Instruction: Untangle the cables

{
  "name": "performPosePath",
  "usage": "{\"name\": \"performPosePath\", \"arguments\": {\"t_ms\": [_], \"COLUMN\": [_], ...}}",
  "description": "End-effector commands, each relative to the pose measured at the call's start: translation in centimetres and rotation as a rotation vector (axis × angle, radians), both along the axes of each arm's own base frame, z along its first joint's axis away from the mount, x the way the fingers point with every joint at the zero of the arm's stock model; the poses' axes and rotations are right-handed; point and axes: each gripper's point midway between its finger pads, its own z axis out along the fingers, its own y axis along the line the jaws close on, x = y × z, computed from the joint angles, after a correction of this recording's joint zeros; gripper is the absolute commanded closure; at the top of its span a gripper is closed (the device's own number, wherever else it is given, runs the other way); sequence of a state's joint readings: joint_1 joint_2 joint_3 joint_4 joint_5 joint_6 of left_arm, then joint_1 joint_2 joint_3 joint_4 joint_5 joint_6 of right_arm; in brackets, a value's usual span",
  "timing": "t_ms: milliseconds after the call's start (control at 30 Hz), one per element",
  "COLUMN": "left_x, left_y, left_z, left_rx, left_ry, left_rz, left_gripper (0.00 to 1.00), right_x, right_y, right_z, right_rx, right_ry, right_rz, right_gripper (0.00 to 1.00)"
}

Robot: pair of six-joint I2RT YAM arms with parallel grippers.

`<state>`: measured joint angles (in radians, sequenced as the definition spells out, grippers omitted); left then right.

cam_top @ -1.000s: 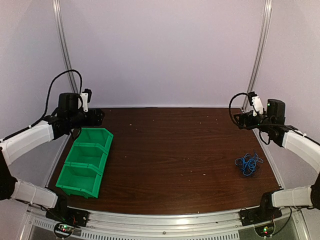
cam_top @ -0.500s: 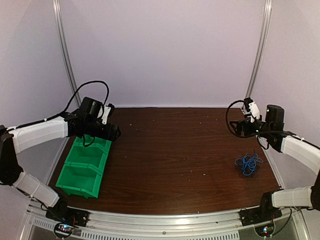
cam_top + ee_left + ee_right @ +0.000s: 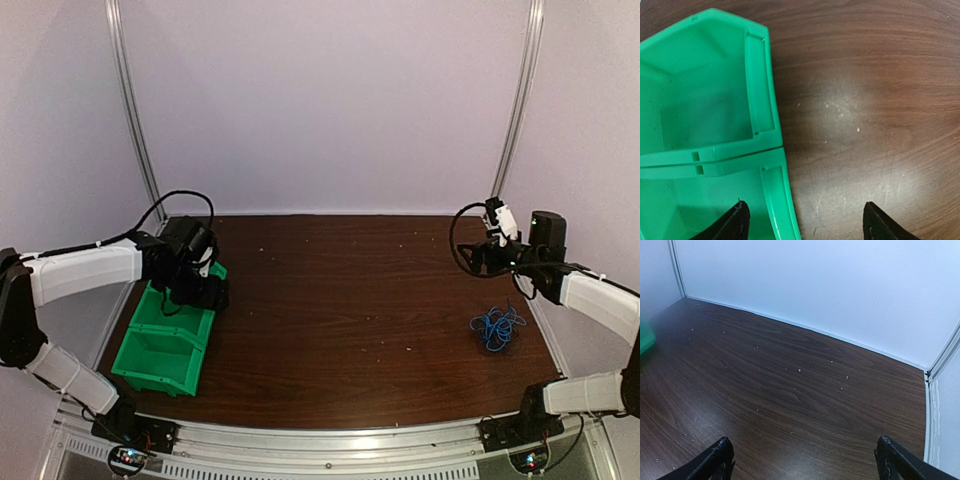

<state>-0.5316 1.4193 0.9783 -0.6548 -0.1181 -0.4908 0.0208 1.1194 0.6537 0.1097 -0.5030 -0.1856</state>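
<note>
The cables (image 3: 497, 327) lie in one small tangled bundle, blue wire mixed with black, on the right side of the brown table. They show in neither wrist view. My right gripper (image 3: 474, 256) is open and empty, held above the table behind and left of the bundle; its fingertips (image 3: 715, 457) frame bare wood. My left gripper (image 3: 203, 292) is open and empty, pointing down over the right rim of the green bin (image 3: 170, 325). In the left wrist view one fingertip (image 3: 732, 225) is over a bin compartment and the other over the table beside the bin (image 3: 715, 100).
The green bin has three compartments in a row along the table's left edge, all showing nothing inside. White walls close the back and sides. Small pale specks dot the wood (image 3: 800, 370).
My left arm moved from the back end of the bin in over it and now points down at its right rim. My right gripper shifted slightly left and lower. The cables have not moved.
</note>
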Motion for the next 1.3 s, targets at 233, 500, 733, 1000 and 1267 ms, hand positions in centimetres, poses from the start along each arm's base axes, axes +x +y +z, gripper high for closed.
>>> {"name": "performPosePath", "arguments": {"t_ms": [233,500,733,1000,1267], "left_x": [-1.2,0.0,1.4,2.9,2.8], "left_y": [2.2,2.1,0.8,-0.6,-0.1], "left_z": [-3.6,-4.2,-4.0,-4.0,-4.7], "left_rx": [0.091,0.140,0.120,0.104,0.129], "left_ry": [0.071,0.041,-0.010,-0.037,-0.014], "left_rz": [0.108,0.058,-0.018,-0.067,-0.042], "left_gripper": [0.20,0.19,0.27,0.32,0.39], "right_x": [0.1,-0.1,-0.1,-0.1,-0.1], "right_y": [0.2,0.1,0.1,-0.1,-0.2], "right_z": [-0.4,-0.1,-0.3,-0.3,-0.3], "right_rx": [-0.005,-0.015,-0.017,-0.023,-0.030], "right_ry": [-0.002,-0.007,-0.004,-0.006,-0.008], "right_rz": [0.031,0.026,0.024,0.014,0.009], "right_gripper": [0.00,0.00,0.00,0.00,0.00]}}
